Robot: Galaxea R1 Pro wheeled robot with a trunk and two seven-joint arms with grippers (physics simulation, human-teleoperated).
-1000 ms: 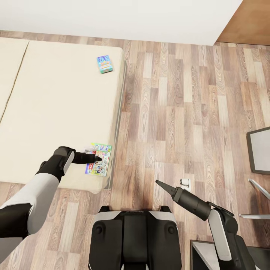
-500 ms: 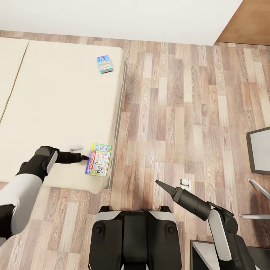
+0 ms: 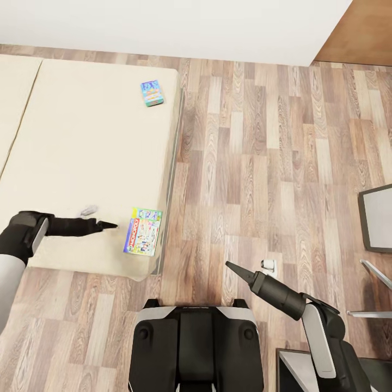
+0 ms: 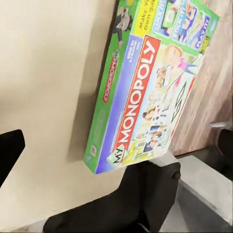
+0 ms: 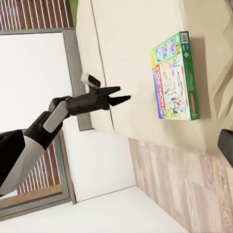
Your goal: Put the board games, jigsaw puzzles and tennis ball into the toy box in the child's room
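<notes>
**Left gripper beside the Monopoly box on the bed**

The left gripper (image 3: 110, 224) is at the lower left of the head view, low over the bed (image 3: 81, 152). Its tip points toward the Monopoly box (image 3: 143, 231) and is just beside it, with a small gap between them. In the right wrist view the fingers (image 5: 116, 100) look a little apart, and nothing is between them. The same box (image 4: 145, 92) shows from the left wrist view, lying flat on the cream mattress, one end close to the mattress edge near the wood floor (image 3: 261, 163).

A second, smaller game box (image 3: 152, 93) lies flat in the upper part of the head view, near the far right corner of the bed, well apart from the first box.

The right gripper (image 3: 231, 266) is at the lower centre of the head view, over the floor and away from the bed. Its fingers are wide apart and it holds nothing.
</notes>
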